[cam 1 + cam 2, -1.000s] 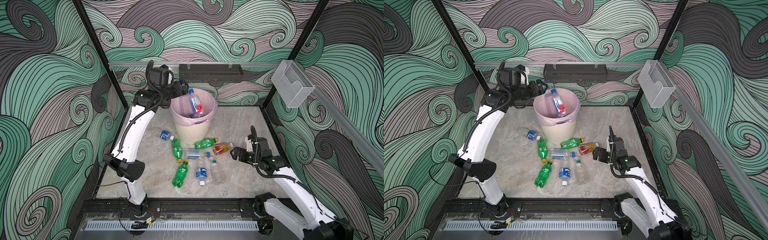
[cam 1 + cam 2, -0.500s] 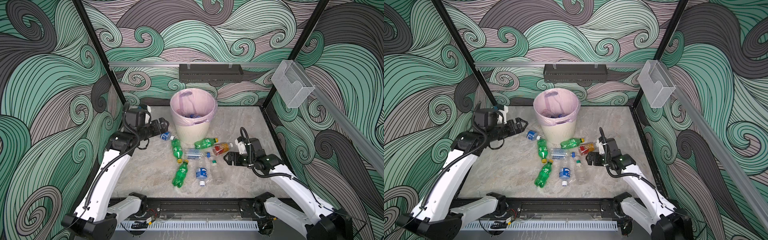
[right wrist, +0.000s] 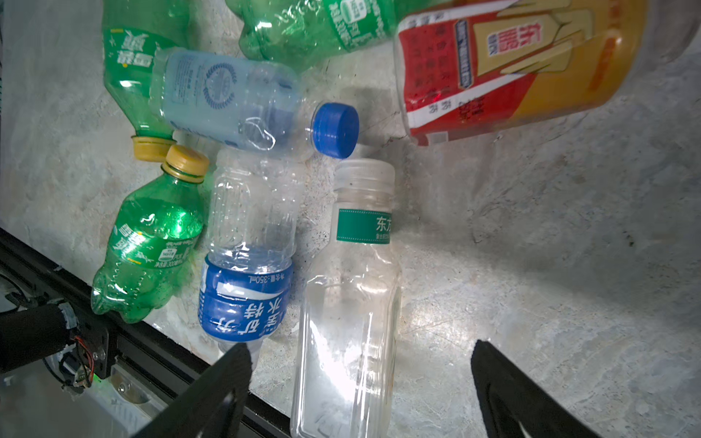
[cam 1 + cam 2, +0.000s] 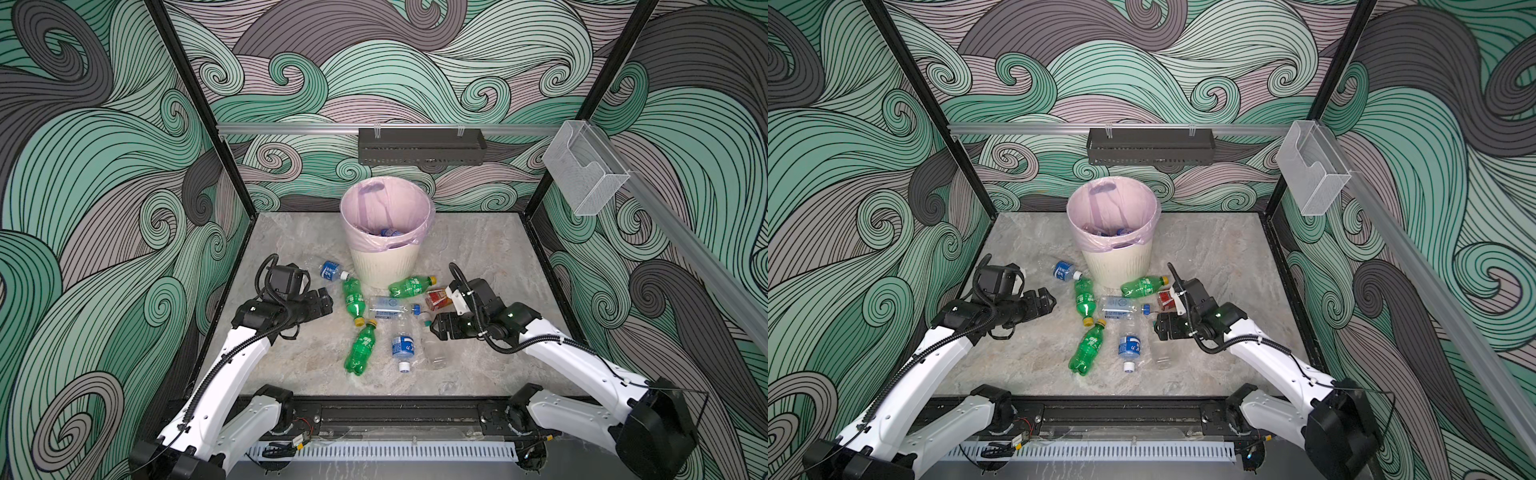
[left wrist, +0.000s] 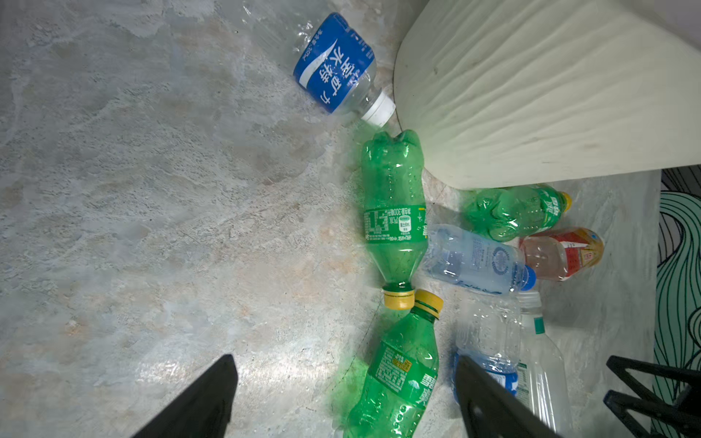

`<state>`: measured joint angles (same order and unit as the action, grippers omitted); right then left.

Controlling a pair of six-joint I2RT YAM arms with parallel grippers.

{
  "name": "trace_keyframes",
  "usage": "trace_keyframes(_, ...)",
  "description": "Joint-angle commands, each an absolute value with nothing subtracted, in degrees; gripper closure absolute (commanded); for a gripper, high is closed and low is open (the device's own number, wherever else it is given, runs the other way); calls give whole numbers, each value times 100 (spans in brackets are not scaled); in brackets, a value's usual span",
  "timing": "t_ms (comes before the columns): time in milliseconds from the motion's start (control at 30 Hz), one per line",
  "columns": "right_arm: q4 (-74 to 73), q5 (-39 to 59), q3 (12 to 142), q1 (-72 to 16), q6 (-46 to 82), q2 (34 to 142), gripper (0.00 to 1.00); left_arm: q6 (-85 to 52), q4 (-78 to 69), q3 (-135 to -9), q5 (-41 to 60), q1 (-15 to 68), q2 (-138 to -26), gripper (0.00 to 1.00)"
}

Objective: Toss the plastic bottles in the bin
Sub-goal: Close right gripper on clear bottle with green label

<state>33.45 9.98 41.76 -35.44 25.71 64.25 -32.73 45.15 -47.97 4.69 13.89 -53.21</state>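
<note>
Right wrist view: the clear green-banded bottle [image 3: 351,303] lies flat on the desk [image 3: 550,246], base toward the right gripper [image 3: 359,347] and cap pointing away. Its long axis therefore runs between the two spread, empty fingers, and closing would likely pinch across its width. In a top view it sits at the near right edge of the cluster, short of the bin [image 4: 384,266]. The left gripper [image 4: 325,302], also spread and empty, is farther off beside a green bottle [image 4: 354,297].
</note>
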Motion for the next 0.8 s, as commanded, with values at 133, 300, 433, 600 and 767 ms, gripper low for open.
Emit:
trace_keyframes(133, 3343, 757, 4306, -3982, 2935, 6819, 10, -3437, 4352, -4549, 312, 1354, -5251, 8)
trace_keyframes(300, 3414, 527, 4487, -4398, 3011, 7341, 11, -3456, 4289, -4474, 323, 1353, -5317, 8)
trace_keyframes(433, 3415, 292, 4561, -4517, 3187, 7775, 13, -3429, 4280, -4465, 317, 1353, -5326, 8)
trace_keyframes(600, 3433, 140, 4676, -4577, 3307, 8247, 18, -3415, 4359, -4431, 185, 1341, -5317, 8)
trace_keyframes(767, 3659, -30, 4851, -4588, 3210, 8487, 24, -3393, 4359, -4395, 158, 1345, -5315, 8)
